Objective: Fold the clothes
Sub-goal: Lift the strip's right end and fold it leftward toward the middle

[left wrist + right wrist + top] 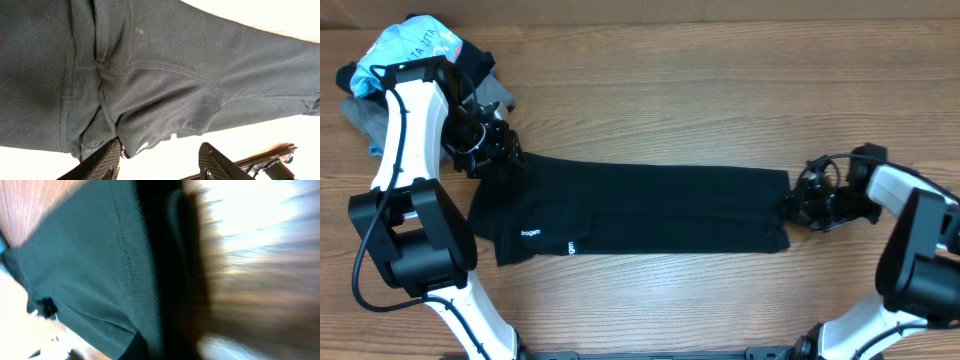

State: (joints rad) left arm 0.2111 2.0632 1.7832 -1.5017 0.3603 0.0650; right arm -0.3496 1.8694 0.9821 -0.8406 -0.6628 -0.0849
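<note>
The black garment (pixel 650 210) lies flat in a long band across the middle of the table, with small white logo text (pixel 530 234) near its left hem. My left gripper (pixel 492 150) is at the garment's upper-left corner. In the left wrist view its fingers (pixel 160 147) are spread open, and the black cloth (pixel 165 65) lies on the table well below them, touching neither finger. My right gripper (pixel 798 205) is at the garment's right edge. The right wrist view is blurred; it shows dark cloth (pixel 100 270) over wood, and the fingertips are visible at the bottom edge.
A light-blue printed shirt (pixel 415 45) and a grey garment (pixel 365 115) lie heaped at the table's far left corner, behind my left arm. Bare wood table (pixel 720 110) shows above and below the black garment.
</note>
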